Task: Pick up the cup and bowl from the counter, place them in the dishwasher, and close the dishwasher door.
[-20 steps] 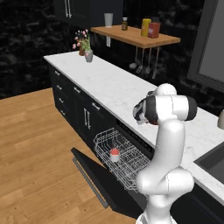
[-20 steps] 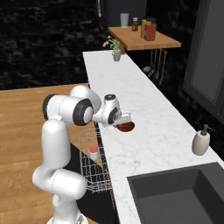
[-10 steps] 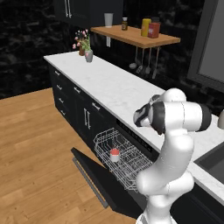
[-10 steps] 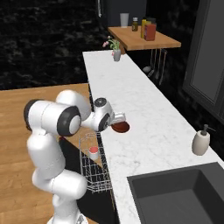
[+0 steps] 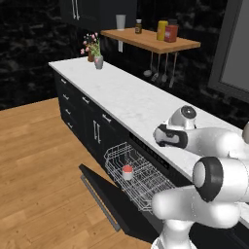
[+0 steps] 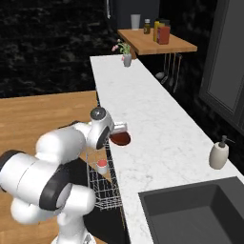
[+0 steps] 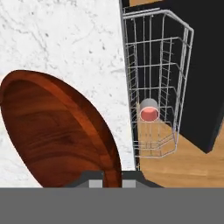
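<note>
**Gripping the bowl by its rim, arm moving at the counter's edge**

Pinching the near rim of the reddish-brown bowl (image 7: 57,131), the gripper (image 7: 112,180) had its jaws drawn narrow, one fingertip on either side of the thin wall, as the hand view showed. The bowl looked rigid and light, a shallow wooden-grained dish with a smooth, glossy face that would likely slip if the pinch loosened; a rim hold such as this one, close to the lip, seemed the only practical purchase, though it left the dish free to swing about the fingers. In the right base view the bowl (image 6: 120,138) hung at the front edge of the counter (image 6: 157,124); whether it was clear of the marble or resting on it could not be told.

Just beyond that edge stood the pulled-out white wire rack (image 7: 153,87) of the dishwasher (image 5: 146,148), with the cup (image 7: 149,110) already lying inside it, red interior showing. Open cells lay around the cup on the rack (image 5: 138,175), so room for the bowl appeared ample, but the rack's raised wire sides would have to be cleared from above. Below, the dishwasher door (image 5: 109,199) lay dropped open over the wooden floor (image 5: 39,165), its bar handle outward.

Farther along, the counter ran bare to a small flower vase (image 5: 97,61), with a wooden shelf (image 6: 157,42) of jars on the wall behind, well apart from the work.
</note>
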Controlling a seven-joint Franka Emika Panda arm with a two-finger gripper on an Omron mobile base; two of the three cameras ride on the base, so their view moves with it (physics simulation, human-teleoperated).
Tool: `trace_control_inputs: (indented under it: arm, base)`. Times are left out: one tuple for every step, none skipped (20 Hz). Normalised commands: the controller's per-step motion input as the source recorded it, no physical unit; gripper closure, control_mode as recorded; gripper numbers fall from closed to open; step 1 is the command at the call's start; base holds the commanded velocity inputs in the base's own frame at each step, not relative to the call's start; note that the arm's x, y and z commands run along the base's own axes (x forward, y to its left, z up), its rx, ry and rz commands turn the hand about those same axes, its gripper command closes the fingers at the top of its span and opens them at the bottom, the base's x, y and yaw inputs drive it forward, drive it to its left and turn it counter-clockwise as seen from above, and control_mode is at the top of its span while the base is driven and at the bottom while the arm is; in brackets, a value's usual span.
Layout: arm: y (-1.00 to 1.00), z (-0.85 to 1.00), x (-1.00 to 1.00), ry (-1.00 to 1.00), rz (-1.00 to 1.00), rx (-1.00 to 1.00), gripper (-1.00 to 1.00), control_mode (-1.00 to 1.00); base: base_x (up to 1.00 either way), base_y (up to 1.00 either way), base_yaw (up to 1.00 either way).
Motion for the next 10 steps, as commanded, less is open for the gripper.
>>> trace_control_inputs:
  arm:
    - [0.5, 0.94, -0.62, -0.02, 0.09, 0.0, 1.0, -1.0]
    - [0.56, 0.89, -0.61, -0.01, 0.1, -0.01, 1.0, -1.0]
    - [0.52, 0.86, -0.59, -0.03, 0.11, -0.01, 1.0, -1.0]
    - [0.56, 0.83, -0.49, -0.02, 0.11, 0.0, 1.0, -1.0]
    - [0.64, 0.8, -0.41, 0.0, 0.11, 0.0, 1.0, -1.0]
    - [0.72, 0.66, -0.31, 0.0, 0.11, 0.0, 1.0, -1.0]
    - [0.81, 0.49, -0.24, 0.0, 0.11, 0.0, 1.0, -1.0]
    - [0.86, 0.08, -0.16, 0.14, 0.13, 0.0, 1.0, -1.0]
    - [0.91, 0.0, -0.16, 0.17, 0.12, 0.0, 1.0, -1.0]
    - [0.95, -0.11, -0.18, 0.15, 0.09, 0.05, 1.0, -1.0]
  base:
    - [0.0, 0.0, 0.0]
    - [0.0, 0.0, 0.0]
    - [0.0, 0.0, 0.0]
    - [0.0, 0.0, 0.0]
    - [0.0, 0.0, 0.0]
    - [0.0, 0.0, 0.0]
    - [0.0, 0.0, 0.0]
    - [0.0, 0.0, 0.0]
    - [0.0, 0.0, 0.0]
    - [0.0, 0.0, 0.0]
